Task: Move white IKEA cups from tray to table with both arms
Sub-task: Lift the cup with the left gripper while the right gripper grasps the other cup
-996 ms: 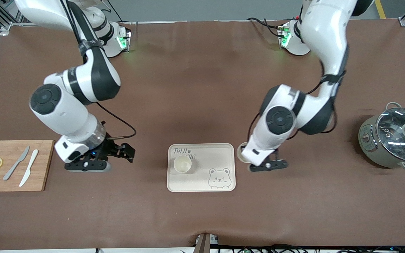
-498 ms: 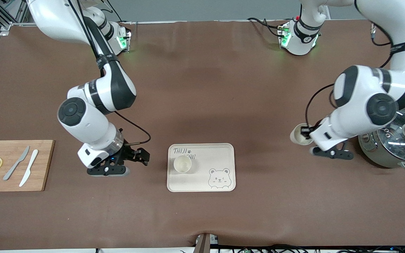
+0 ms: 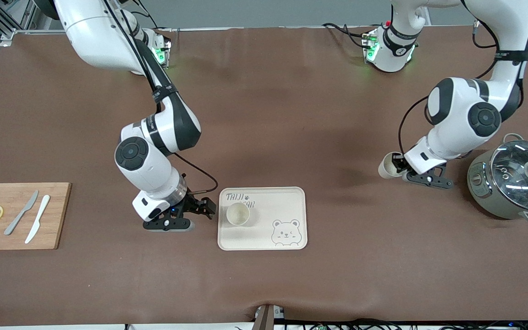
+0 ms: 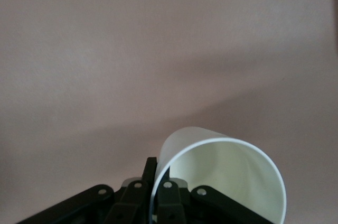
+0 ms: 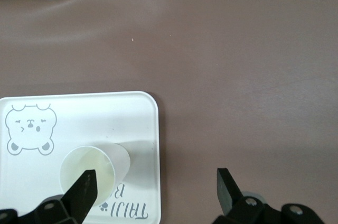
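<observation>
One white cup (image 3: 238, 213) stands upright on the bear-printed tray (image 3: 291, 195), at the tray's end toward the right arm. My right gripper (image 3: 204, 208) is open and empty, well above the table beside that end of the tray. In the right wrist view the cup (image 5: 92, 168) on the tray (image 5: 79, 118) shows next to one of my open fingers (image 5: 84, 187), and the gripper (image 5: 156, 184) straddles the tray's edge. My left gripper (image 3: 399, 166) is shut on the wall of the second white cup (image 3: 387, 167), held over bare table beside the pot. The left wrist view shows this gripper (image 4: 157, 174) pinching the cup (image 4: 227, 176) at its rim.
A grey-green pot with a glass lid (image 3: 514, 178) stands at the left arm's end of the table. A wooden cutting board (image 3: 14, 215) with two lemon slices and two knives lies at the right arm's end.
The left arm swung away from the tray with its cup to beside the pot. The right arm moved from near the cutting board to the tray's edge, gripper still open.
</observation>
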Robot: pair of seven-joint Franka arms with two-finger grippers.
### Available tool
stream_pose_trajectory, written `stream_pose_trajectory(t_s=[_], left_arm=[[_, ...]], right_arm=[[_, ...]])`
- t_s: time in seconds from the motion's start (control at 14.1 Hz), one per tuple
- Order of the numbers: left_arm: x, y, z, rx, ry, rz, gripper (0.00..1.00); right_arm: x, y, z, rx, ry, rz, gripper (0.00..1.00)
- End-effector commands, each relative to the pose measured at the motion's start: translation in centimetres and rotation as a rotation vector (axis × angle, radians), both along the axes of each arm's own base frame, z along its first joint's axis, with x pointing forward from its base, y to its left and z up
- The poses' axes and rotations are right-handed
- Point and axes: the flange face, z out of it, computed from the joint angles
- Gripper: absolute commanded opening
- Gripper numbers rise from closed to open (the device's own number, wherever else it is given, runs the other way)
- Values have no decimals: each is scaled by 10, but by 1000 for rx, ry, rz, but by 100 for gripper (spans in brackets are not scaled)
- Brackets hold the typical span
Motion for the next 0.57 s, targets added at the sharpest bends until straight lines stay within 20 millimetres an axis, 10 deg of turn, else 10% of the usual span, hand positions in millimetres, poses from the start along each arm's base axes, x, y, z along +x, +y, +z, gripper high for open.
stream_pose_trajectory(t_s=[0.0, 0.5], left_arm=[[-18, 3, -10, -30, -7, 8, 0], [-39, 6, -74, -32, -68, 37, 0]], right_arm=[[-3, 25, -9, 12, -17, -27, 100], [-6, 40, -48, -66, -7, 34, 100]])
